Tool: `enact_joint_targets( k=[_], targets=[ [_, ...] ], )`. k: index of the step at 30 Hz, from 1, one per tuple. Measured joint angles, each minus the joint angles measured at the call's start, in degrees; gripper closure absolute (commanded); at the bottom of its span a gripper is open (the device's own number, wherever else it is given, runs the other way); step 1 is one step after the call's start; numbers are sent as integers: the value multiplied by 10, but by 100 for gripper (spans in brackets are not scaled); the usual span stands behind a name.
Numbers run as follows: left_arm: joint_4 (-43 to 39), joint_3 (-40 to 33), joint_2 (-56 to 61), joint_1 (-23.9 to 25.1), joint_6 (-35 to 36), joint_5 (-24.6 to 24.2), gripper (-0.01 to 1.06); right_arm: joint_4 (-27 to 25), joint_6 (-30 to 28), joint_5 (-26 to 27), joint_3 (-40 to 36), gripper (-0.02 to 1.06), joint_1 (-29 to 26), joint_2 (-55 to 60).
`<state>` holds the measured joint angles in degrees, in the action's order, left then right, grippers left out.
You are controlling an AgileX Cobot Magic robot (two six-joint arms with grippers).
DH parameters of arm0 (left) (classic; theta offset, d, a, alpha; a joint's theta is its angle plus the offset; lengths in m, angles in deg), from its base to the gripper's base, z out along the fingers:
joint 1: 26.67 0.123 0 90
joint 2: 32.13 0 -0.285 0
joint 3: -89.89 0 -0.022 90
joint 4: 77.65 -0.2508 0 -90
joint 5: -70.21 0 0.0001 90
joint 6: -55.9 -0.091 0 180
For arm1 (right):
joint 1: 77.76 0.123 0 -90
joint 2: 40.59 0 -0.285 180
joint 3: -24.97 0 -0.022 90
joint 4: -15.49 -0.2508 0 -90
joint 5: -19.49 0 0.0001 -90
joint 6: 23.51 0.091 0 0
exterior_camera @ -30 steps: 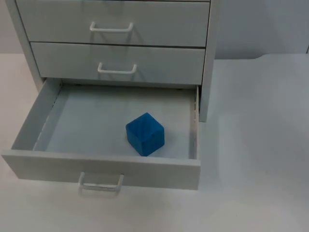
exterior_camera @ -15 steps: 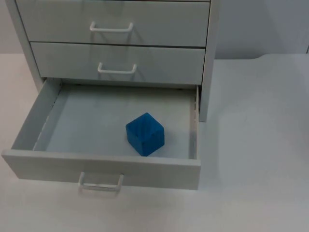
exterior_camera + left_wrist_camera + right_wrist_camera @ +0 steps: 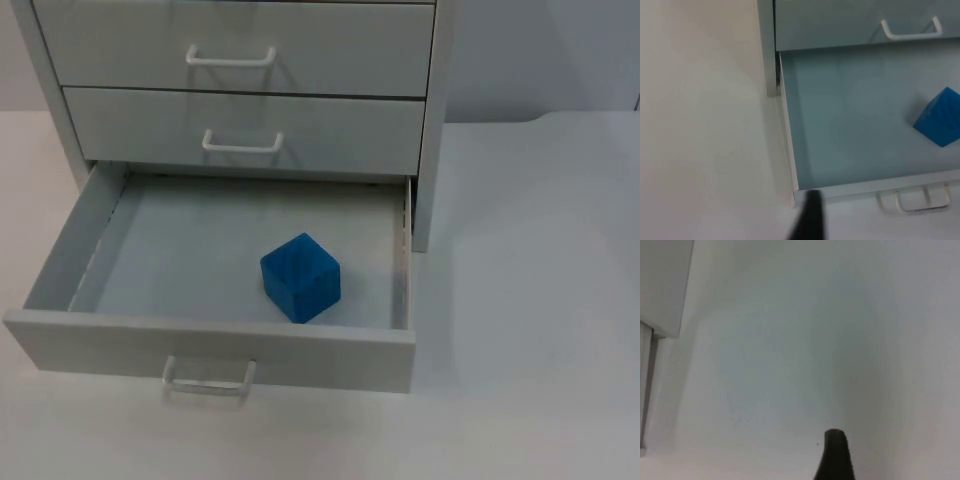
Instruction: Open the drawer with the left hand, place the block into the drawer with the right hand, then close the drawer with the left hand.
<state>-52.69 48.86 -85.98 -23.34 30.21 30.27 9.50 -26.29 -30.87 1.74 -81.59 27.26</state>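
Note:
The white cabinet's bottom drawer is pulled far out over the table. A blue block rests on the drawer's floor, right of the middle and close to the front panel. The drawer's handle sticks out from that panel. In the left wrist view the drawer, the blue block and the handle appear, and my left gripper hovers over the table just off the drawer's front left corner. My right gripper hangs over bare table to the right of the cabinet.
The white cabinet stands at the back left with two upper drawers shut, each with a white handle. White table stretches to the right of the cabinet and in front of the open drawer.

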Motion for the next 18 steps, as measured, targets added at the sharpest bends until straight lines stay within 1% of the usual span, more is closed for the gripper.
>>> enact_joint_targets(
  k=[1, 2, 5, 10, 18],
  targets=[
    [0, 0, 0, 0, 0, 0, 65, 0, 0, 0, 0, 46, 0, 0],
    [0, 0, 0, 0, -2, 0, 65, 3, 0, 0, -6, 46, 0, 0],
    [1, 0, 0, 0, -18, 0, 106, 32, 11, 3, -39, 46, 0, 0],
    [2, 0, 0, 0, -35, -1, 105, 42, 21, 10, -64, 46, 0, 0],
    [-4, 0, 0, 0, -39, -5, 105, 43, 23, 18, -65, 46, 0, 0]
  ],
)
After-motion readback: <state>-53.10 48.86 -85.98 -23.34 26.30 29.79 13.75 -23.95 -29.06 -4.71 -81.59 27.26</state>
